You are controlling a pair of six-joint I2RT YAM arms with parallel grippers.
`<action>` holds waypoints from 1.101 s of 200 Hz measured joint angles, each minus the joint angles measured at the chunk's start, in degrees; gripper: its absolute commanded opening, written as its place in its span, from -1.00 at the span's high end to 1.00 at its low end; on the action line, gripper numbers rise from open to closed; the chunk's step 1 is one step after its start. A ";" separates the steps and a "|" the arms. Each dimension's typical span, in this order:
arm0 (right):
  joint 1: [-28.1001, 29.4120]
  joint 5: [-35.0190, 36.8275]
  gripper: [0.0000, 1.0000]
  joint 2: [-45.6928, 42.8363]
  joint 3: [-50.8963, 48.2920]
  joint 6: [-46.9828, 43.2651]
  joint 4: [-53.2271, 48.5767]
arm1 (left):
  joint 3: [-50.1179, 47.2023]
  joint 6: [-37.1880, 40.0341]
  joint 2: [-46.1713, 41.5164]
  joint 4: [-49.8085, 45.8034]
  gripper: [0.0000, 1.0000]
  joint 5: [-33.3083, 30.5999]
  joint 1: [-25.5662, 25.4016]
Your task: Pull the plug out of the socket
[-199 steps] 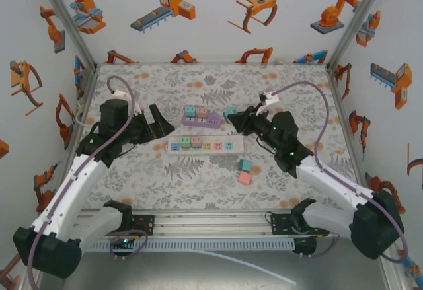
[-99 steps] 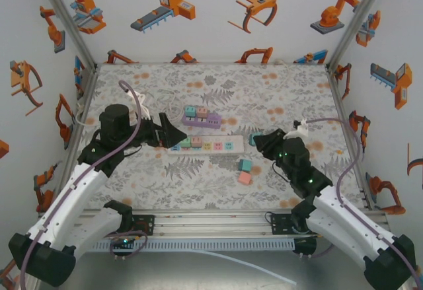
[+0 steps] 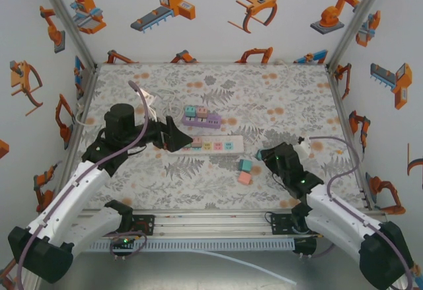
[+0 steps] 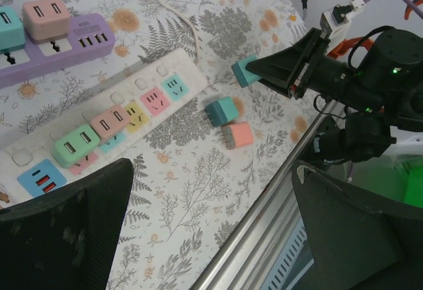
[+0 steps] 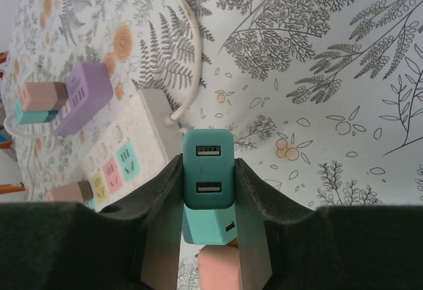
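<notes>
The right end effector (image 3: 267, 154) is clamping the teal block-shaped plastic plug (image 5: 208, 168) over the desk (image 3: 284, 102), just right of the long white plastic power strip (image 3: 215, 145). The left end effector (image 4: 211, 230) is gaping apart. If the right grip slackens, the plug could be dropping.

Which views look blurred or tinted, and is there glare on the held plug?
Left wrist view: the fingers of the left pincer are dark and soft, the white power strip is sharp, a green glow tints the right edge. Right wrist view: the teal plug is sharp, evenly lit, no glare. Top view: even light, faint shadows.
</notes>
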 measured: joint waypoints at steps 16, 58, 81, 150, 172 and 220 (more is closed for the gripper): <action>-0.09 -0.57 0.99 2.80 -1.03 1.11 2.16 | 0.00 0.35 0.94 -0.02 -0.94 -0.09 -0.66; -0.24 -3.15 0.90 9.25 -1.38 2.62 8.85 | 0.04 0.90 1.68 -0.04 -0.94 -1.25 -1.57; -0.28 -4.76 0.75 12.02 -1.38 3.48 12.07 | 0.13 0.96 2.05 -0.02 -0.94 -2.08 -1.90; -0.35 -8.11 0.33 17.92 2.43 6.78 11.52 | 0.57 0.98 3.96 -0.42 -0.94 -4.85 -2.54; -0.35 -8.37 0.17 18.08 3.10 7.21 9.99 | 0.61 1.01 3.93 -0.61 -0.94 -5.53 -2.62; -0.35 -8.35 0.06 17.55 3.21 7.45 5.90 | 0.61 1.03 3.93 -1.77 -0.94 -7.21 -2.62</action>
